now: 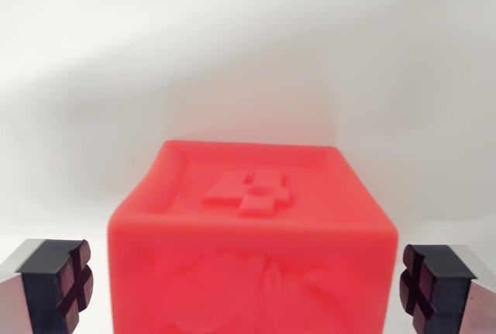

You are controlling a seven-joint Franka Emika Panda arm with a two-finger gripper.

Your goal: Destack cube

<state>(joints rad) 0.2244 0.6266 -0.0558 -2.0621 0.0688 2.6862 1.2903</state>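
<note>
Straight down the middle of the frame sits the red cube point(252, 249), filling the lower centre and running off the bottom edge. On its top face there is a raised numeral, a "4", moulded in the same red and standing inside a shallow recessed panel with a raised rim all round. The face turned toward the camera carries some relief too, a soft, pale-looking embossed figure, but it is too blurred to read as any letter or picture.

Behind and around the cube, everything is plain white: a smooth, pale surface point(248, 55) that fades upward into an equally white backdrop, with only a faint grey shadow band across the upper half. Where floor ends and wall begins cannot be told.

Now the gripper point(248, 287): its two fingers poke in at the lower corners, one pad point(66, 284) at the lower left of the frame, the other at the lower right. Each shows a grey metal body and a black rubber tip with a cross-shaped groove. The jaws stand wide apart, either side of the cube, a clear gap between each pad and the red walls, touching nothing.
</note>
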